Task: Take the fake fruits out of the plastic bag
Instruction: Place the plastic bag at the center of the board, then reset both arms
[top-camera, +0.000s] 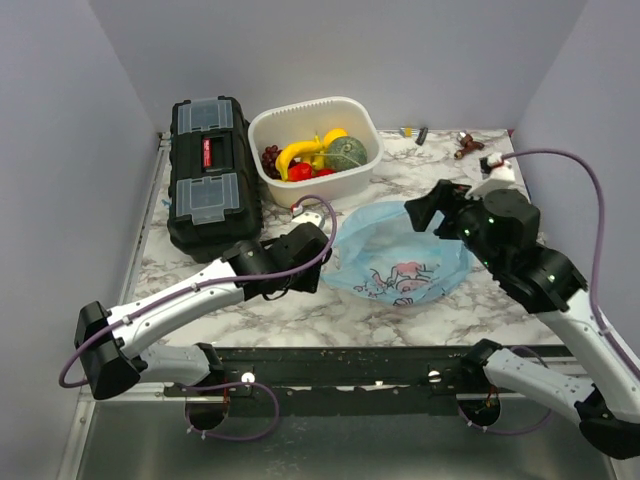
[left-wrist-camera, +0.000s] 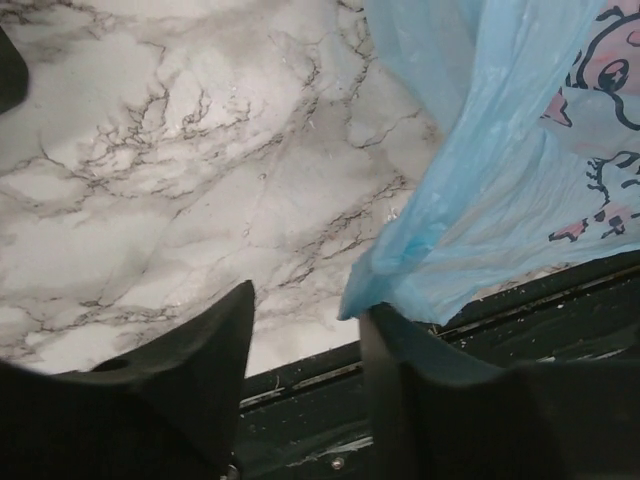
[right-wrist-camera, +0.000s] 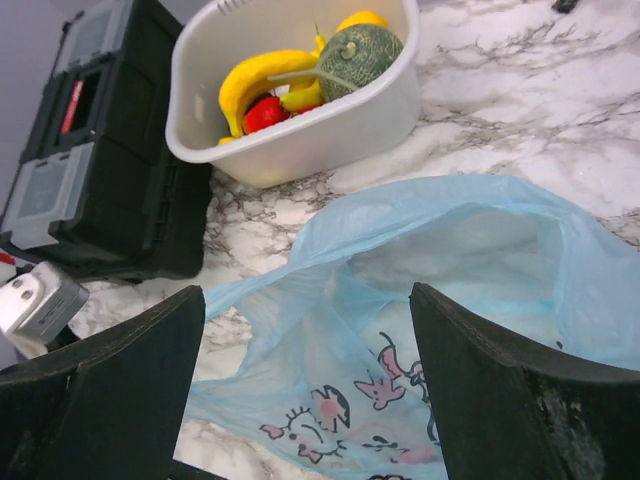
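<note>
Fake fruits sit heaped in the white tub at the worktop's far side. The plastic bag lies slack, long axis left-right, mouth toward the tub, between the released left claw and the wide-open right claw.

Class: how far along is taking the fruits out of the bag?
Done: the fake fruits sit in the white tub; the plastic bag lies slack, no fruit visible inside. In hand: nothing; left gripper and right gripper stand with jaws open at the bag. Remaining: apparently nothing.
</note>
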